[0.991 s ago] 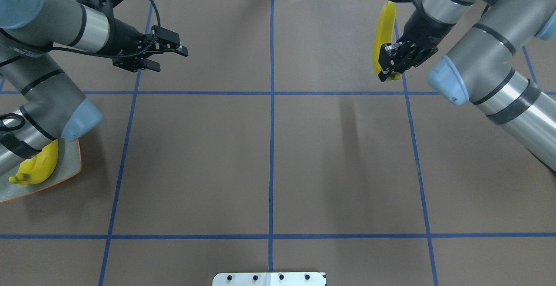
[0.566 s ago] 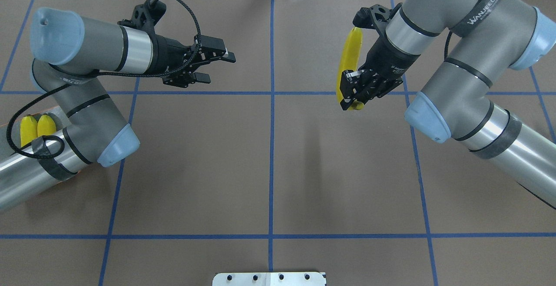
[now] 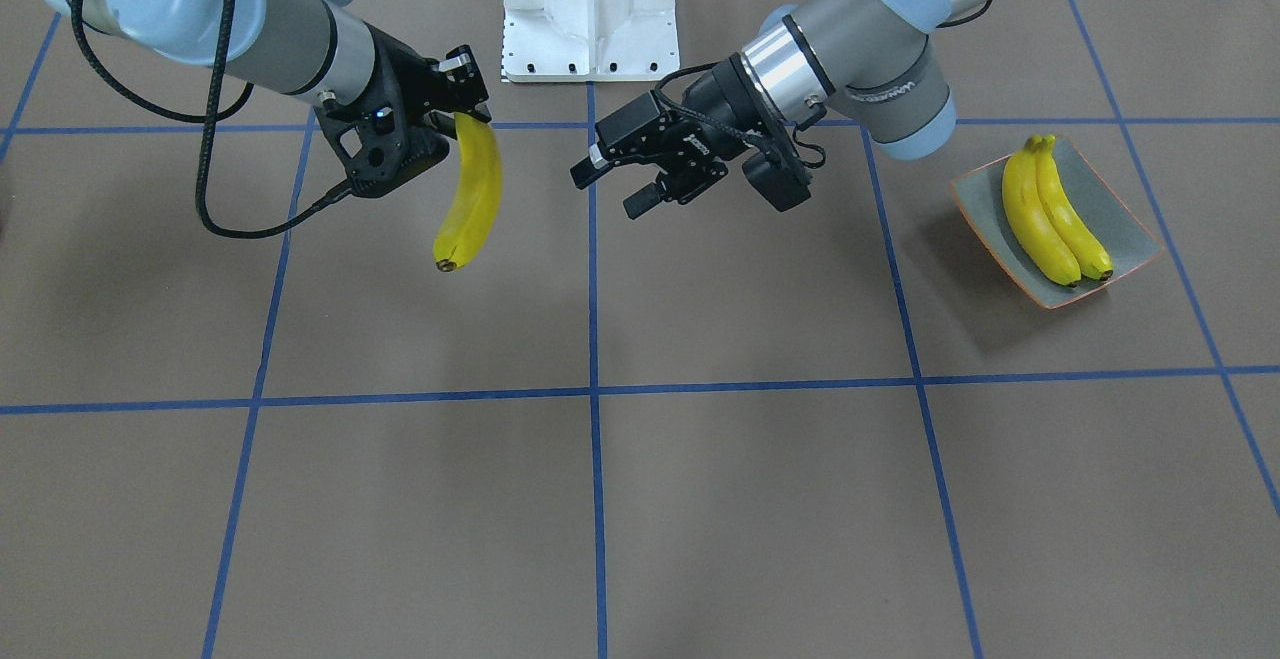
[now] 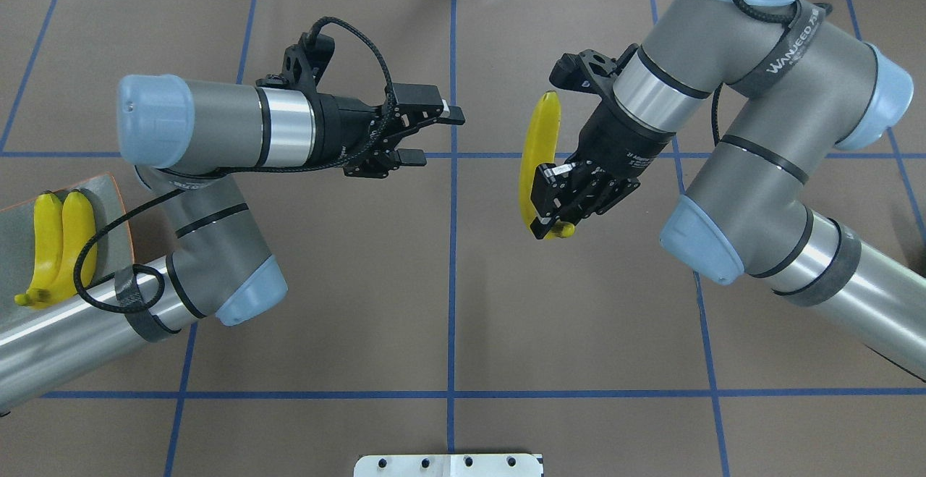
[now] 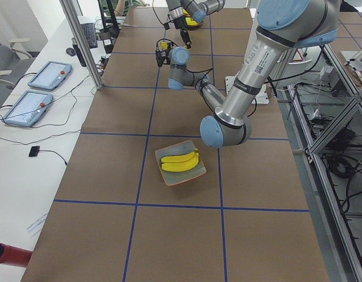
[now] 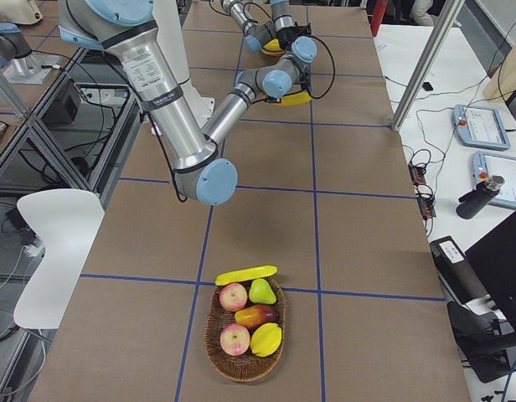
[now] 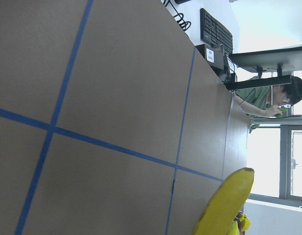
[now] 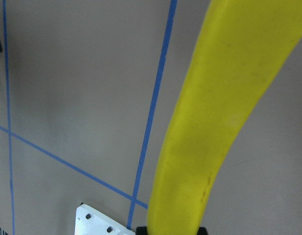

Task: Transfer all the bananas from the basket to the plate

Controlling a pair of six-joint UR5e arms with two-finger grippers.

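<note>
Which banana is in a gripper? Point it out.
The banana held aloft in the right gripper; two others lie on the plate, a fourth on the basket.

Two yellow bananas (image 3: 1050, 209) lie side by side, touching, on the square grey-green plate (image 3: 1125, 224). My right tool (image 4: 544, 203) grips the third banana (image 4: 539, 137) near one end, in the air, well apart from the plate. The fourth banana (image 6: 245, 275) lies across the basket (image 6: 241, 371) rim, far from the plate.
</note>
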